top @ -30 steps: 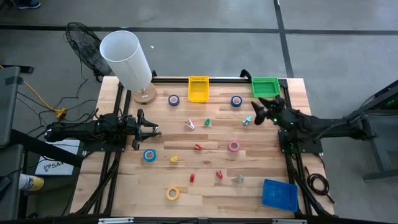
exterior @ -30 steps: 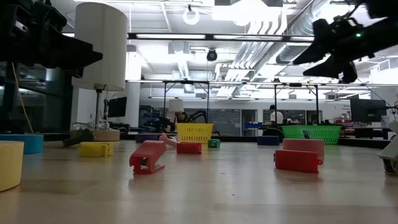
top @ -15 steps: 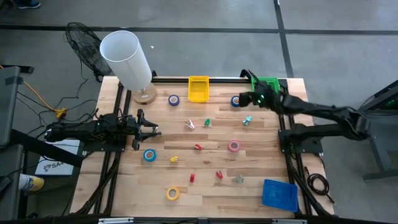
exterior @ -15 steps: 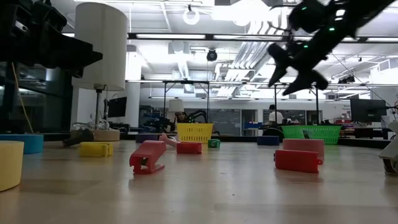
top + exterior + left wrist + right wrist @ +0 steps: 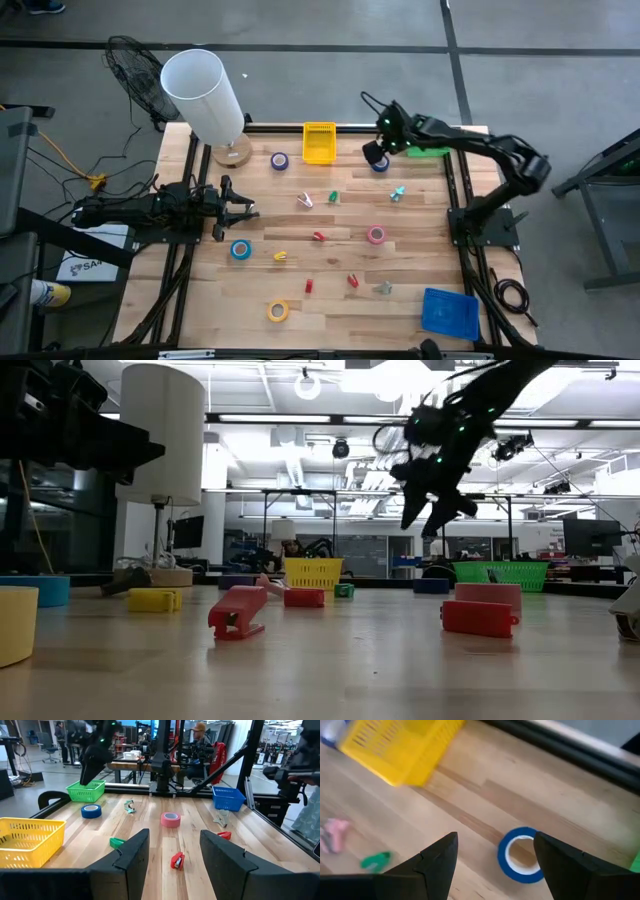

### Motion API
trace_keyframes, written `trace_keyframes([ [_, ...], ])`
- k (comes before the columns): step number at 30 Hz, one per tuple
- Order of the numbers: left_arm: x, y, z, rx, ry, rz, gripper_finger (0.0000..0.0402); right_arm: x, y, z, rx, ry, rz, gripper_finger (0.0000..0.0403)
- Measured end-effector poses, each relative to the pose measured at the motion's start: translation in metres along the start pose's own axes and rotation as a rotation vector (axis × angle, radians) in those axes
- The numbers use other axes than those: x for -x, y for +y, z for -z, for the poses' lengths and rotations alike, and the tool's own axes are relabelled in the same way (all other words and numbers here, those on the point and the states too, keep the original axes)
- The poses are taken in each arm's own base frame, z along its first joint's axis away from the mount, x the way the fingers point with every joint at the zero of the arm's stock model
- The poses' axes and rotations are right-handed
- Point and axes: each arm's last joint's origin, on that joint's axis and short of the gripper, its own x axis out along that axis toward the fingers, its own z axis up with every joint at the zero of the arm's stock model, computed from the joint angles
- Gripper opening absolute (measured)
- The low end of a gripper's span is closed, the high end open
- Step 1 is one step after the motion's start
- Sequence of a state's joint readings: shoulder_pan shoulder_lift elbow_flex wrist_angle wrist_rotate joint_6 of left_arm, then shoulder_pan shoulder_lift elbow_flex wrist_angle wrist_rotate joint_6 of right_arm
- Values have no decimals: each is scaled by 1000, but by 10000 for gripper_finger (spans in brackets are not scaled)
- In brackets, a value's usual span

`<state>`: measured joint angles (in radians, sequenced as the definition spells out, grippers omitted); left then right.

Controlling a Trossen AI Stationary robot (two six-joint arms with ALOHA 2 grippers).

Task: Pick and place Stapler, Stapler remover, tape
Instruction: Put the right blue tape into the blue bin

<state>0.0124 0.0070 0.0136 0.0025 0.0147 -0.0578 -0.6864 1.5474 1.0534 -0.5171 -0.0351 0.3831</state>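
Note:
My right gripper is open and hangs in the air over the far right part of the table, pointing down. It is just beside a blue tape roll, which lies flat on the wood and shows between the open fingers in the right wrist view. Other tape rolls lie flat: a purple-blue one, a pink one, a blue one and a yellow one. My left gripper is open and empty at the table's left edge.
A yellow basket and a green basket stand at the far edge, and a blue basket at the near right. Several small red, green, yellow, teal and grey pieces lie mid-table. A white cylinder on a wooden base stands at the far left.
My right gripper has swung from the table's right side toward the far edge and the left. It has come over the blue tape roll beside the yellow basket. It has stayed open. The left arm has kept still.

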Motion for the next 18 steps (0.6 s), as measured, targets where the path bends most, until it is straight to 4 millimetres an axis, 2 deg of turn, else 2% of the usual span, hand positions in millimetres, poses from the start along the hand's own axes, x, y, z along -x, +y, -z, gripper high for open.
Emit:
trace_keyframes([
  [6, 0, 0, 0, 0, 0, 0, 175, -27, 0, -9, -24, 166, 66, 252],
  [14, 0, 0, 0, 0, -1, 0, 175, -62, -1, 2, -22, 297, 87, 252],
  [18, 0, 0, 0, 0, 0, 0, 175, -67, -1, 4, -19, 311, 96, 252],
])
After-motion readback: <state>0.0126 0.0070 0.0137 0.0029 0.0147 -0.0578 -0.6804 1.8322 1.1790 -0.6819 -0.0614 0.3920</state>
